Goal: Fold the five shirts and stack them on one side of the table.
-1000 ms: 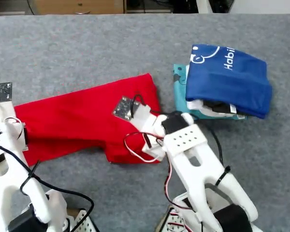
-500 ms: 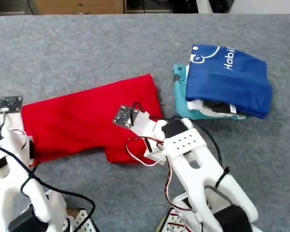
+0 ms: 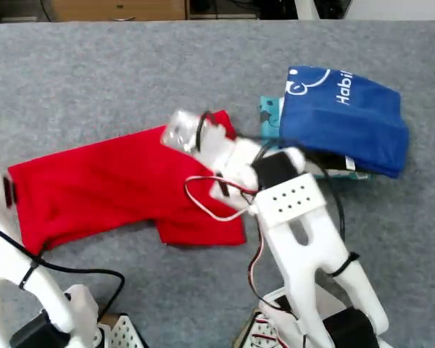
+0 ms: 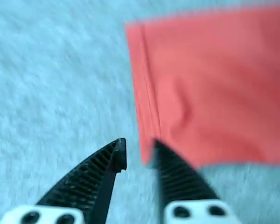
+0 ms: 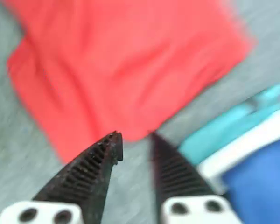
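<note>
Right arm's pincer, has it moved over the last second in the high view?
Yes. The right pincer moved toward the table's far side, from mid red shirt to its far edge, level with the folded blue shirt, which stayed put.

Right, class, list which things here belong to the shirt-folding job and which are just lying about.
Belongs to the job:
spread-out red cloth shirt
folded blue cloth shirt, on top of the stack
folded teal cloth shirt, at the bottom of the stack
left hand
right hand
grey felt-covered table

Just lying about:
wooden drawer cabinet behind the table
</note>
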### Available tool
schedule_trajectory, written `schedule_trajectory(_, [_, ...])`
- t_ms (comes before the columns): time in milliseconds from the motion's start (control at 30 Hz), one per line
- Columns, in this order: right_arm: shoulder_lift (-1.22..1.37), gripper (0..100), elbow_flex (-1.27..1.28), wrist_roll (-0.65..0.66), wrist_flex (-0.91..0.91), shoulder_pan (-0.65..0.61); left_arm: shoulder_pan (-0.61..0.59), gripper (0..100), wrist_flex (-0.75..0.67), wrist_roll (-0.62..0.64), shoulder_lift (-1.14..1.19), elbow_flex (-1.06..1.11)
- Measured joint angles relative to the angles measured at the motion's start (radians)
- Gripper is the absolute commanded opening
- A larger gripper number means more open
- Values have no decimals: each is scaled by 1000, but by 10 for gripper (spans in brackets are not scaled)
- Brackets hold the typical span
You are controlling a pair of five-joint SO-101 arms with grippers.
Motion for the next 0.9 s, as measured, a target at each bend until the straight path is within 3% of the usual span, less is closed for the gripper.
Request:
schedule_trajectory(200, [276,2,-242,-60,-107,0,127,19,-144,203,272,-29])
schedule_trajectory(367, [628,2,-497,-135,-120,0,163,19,-184,279,534,-115])
schedule_trajectory(567, [987,2,-836,-157,-120,32,149,19,-184,281,766,-295])
schedule_trajectory(900, [1384,2,-1246,-157,-74,190,71,19,-180,170,1046,-545])
